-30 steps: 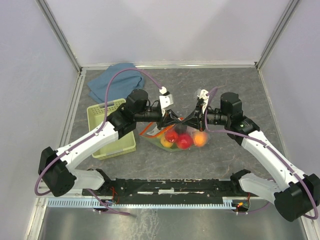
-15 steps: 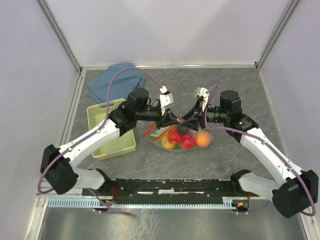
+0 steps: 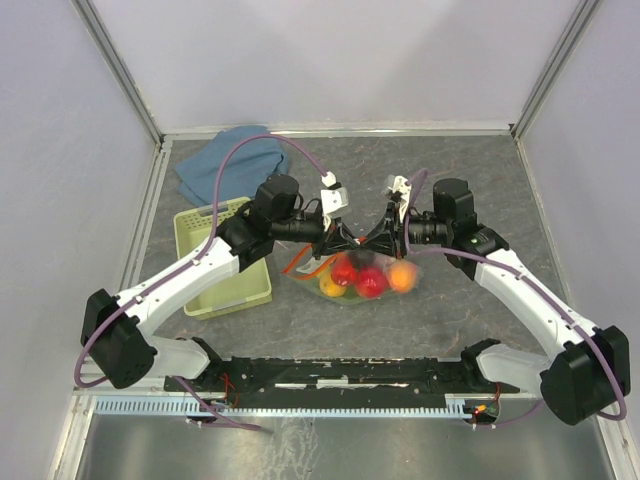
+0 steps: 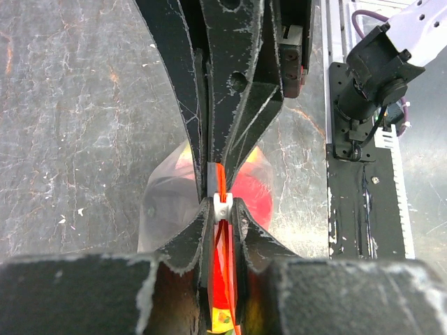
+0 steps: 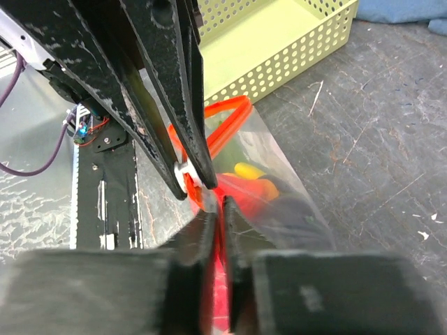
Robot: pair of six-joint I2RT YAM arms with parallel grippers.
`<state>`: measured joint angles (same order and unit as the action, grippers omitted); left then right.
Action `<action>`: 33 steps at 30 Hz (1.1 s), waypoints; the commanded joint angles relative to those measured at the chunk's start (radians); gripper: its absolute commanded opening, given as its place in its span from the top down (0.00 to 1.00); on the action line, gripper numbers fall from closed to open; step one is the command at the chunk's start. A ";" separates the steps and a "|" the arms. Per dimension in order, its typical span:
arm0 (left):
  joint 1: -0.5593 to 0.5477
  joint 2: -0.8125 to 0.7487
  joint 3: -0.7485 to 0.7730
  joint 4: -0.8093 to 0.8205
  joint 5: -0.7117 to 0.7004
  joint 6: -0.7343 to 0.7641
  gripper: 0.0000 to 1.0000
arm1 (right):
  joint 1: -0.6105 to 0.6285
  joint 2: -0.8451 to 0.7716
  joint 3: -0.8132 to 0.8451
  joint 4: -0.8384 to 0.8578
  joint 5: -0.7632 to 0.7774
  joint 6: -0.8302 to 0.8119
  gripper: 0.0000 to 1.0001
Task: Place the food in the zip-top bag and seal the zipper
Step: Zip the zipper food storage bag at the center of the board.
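Clear, thin plastic is what both hands have to manage: the zip-top bag sits just right of the pale green basket, and its belly bulges with the food, red, orange and yellow pieces crowded together inside. The left hand and the right hand meet tip to tip over the bag, also to the right of the basket. In each wrist view, that hand's fingers are pressed together on the red-orange zipper, and the white slider sits between the two hands. A loop of the strip bows out toward the basket, which suggests that end is not yet pressed shut. Whether the bag's bottom rests on the counter or hangs just off it cannot be told. The film looks soft and slippery, so it would likely crumple and give nothing to push against. The toy food is probably light, yet loose enough to shift and drag the top edge down. The zipper strip looks like the stiffest part, so it is the sensible hold: one hand pinning it right beside the slider while the other drives the slider along.
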<state>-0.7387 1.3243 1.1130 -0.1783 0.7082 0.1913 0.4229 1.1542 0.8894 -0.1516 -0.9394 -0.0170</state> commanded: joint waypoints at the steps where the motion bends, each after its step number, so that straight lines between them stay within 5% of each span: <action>1: -0.008 -0.021 0.043 0.007 -0.004 0.009 0.97 | -0.008 -0.037 0.037 0.056 0.048 -0.012 0.98; 15: -0.004 -0.088 -0.070 0.004 -0.195 -0.035 0.97 | -0.120 -0.142 -0.030 0.283 0.088 0.218 0.98; 27: 0.030 -0.137 -0.091 -0.027 -0.363 0.004 0.97 | -0.195 -0.222 -0.048 0.215 0.267 0.260 0.98; 33: 0.029 -0.097 0.020 -0.100 -0.259 0.013 0.97 | -0.196 -0.211 -0.022 0.155 0.168 0.258 0.91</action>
<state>-0.7246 1.2190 1.0416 -0.1894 0.4137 0.1890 0.2520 0.9546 0.8333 -0.0265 -0.7643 0.2340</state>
